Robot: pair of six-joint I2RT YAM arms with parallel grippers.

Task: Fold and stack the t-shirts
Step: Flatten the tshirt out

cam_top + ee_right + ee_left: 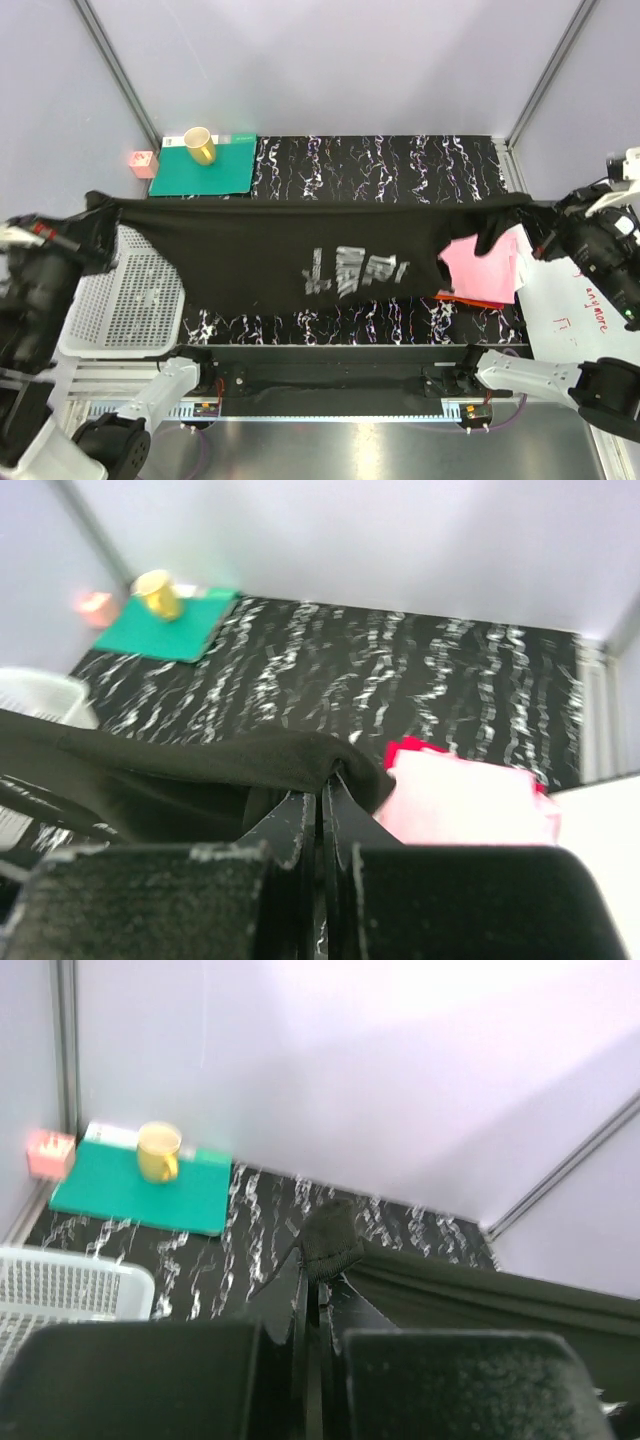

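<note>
So I've got the black shirt (290, 245) strung out between both arms, stretched across the table (400, 160) like a banner. The left gripper (102, 213) is clamped on one corner, out over the basket (130, 300). The right gripper (528, 212) is pinched on the opposite corner, way over on the right. Both wrist views back that up: jaws closed tight with a wad of black cloth bunched between them. The top edge looks taut and the rest sags toward me, with the lettering (355, 270) wrinkled. I can't tell if the lower hem is resting on the table.

The stack sits at the right side: pink shirt (468, 262) on top, red shirt (470, 298) peeking out underneath. The right end of the black one droops over it, and I can't tell whether it's touching.

My read is that this is the spread-out step, before any real fold. Next I'd want to lower both arms together and lay the shirt flat mid-table. I'd do that without dragging the hanging end across the pink pile. Tension has to be even on both sides or it'll land skewed. The mat (205, 172) with the cup (198, 148) is back-left, out of the way I think.
</note>
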